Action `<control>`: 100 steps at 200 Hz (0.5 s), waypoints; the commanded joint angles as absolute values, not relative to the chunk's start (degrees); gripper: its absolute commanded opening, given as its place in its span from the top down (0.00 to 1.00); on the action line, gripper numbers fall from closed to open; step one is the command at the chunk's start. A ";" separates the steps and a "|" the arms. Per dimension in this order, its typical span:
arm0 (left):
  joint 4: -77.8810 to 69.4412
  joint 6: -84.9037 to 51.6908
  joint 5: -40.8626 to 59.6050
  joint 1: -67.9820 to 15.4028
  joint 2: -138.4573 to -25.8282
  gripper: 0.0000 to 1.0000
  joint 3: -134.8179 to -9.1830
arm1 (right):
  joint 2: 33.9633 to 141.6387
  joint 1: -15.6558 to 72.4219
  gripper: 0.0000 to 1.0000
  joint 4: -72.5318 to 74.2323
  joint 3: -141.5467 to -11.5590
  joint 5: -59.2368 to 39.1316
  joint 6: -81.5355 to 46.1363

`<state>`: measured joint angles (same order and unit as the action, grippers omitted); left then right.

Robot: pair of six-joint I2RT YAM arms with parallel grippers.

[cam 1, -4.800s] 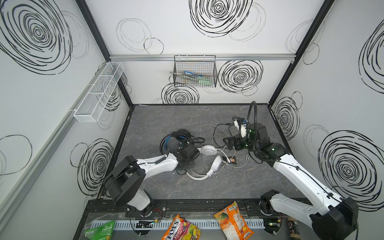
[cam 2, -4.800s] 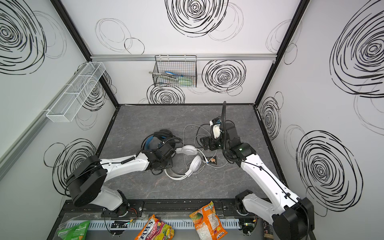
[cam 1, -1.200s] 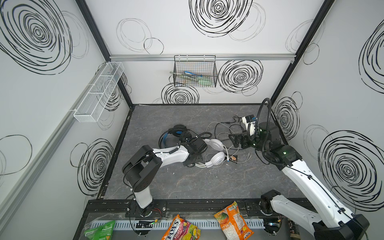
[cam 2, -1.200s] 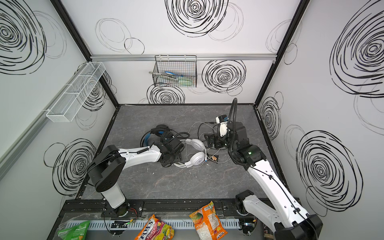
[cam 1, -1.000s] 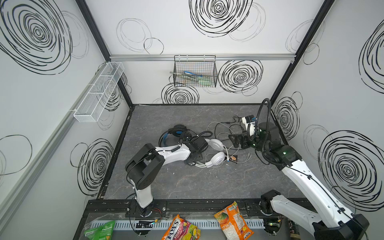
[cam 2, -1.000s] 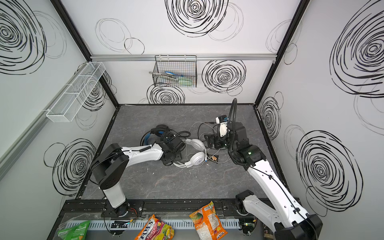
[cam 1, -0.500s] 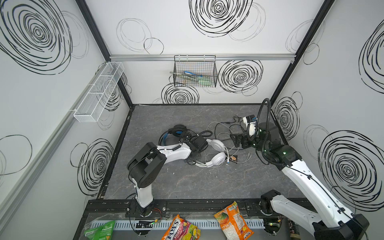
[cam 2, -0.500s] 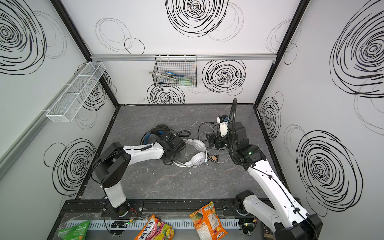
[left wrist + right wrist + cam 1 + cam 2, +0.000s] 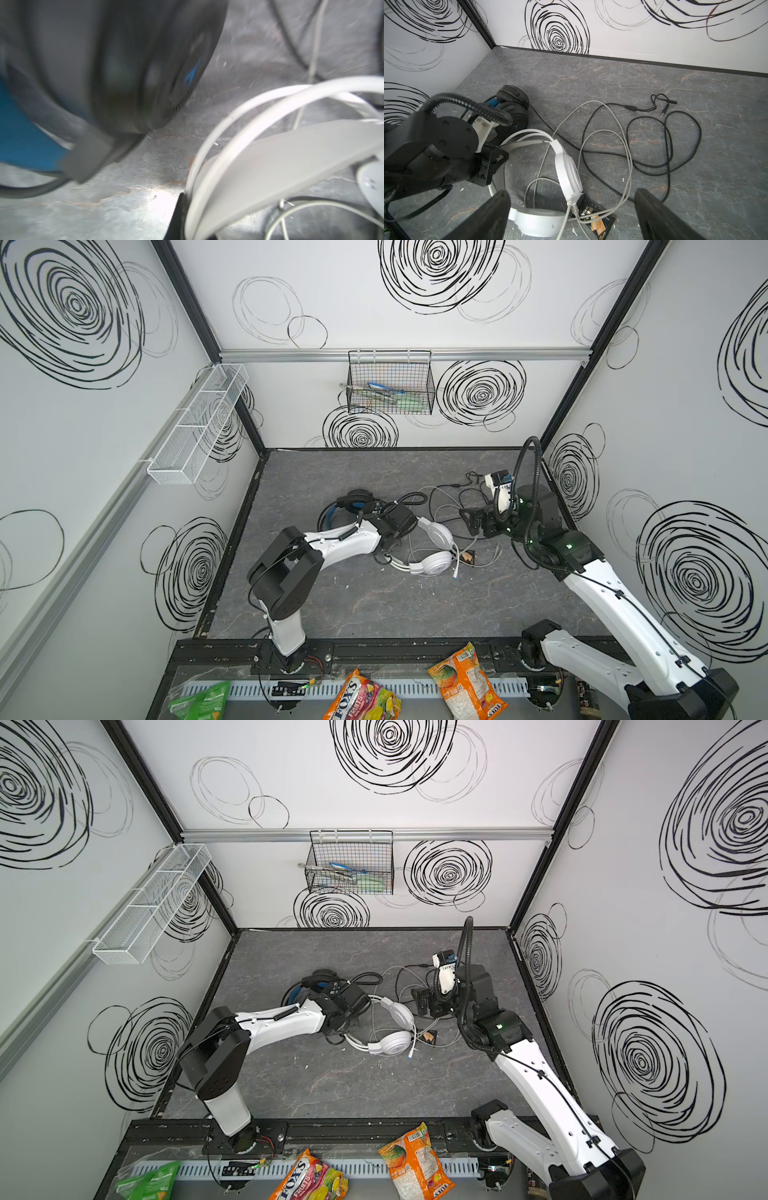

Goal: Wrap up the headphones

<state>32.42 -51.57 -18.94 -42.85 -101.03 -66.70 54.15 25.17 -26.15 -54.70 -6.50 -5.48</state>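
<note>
Left tool (image 9: 405, 529) tight on headband of white headphones (image 9: 434, 566)

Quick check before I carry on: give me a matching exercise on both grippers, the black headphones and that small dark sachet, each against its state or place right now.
Things:
1. left gripper
2. right gripper
3. black headphones
4. dark sachet

States or places:
A. lying partly under the white cable
B. open, holding nothing
C. shut on the headband of the white headphones
D. on the table next to the white headphones, not gripped

Pairs: 1-C, 2-B, 3-D, 4-A
</note>
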 commanded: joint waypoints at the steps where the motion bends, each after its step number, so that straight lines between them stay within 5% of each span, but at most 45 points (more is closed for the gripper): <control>1: 36.02 -47.20 -24.20 -42.73 -95.38 1.00 -73.82 | 51.60 25.26 0.03 -24.18 -56.59 -10.95 -3.54; 100: 49.98 -23.54 -34.50 -46.48 -86.49 1.00 -94.29 | 39.21 25.73 0.03 -8.73 -53.48 -21.76 -0.86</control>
<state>48.10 -31.20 -29.74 -46.22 -89.76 -90.67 42.44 25.65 -16.14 -54.39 -19.84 -1.61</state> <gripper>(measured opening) 0.085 0.975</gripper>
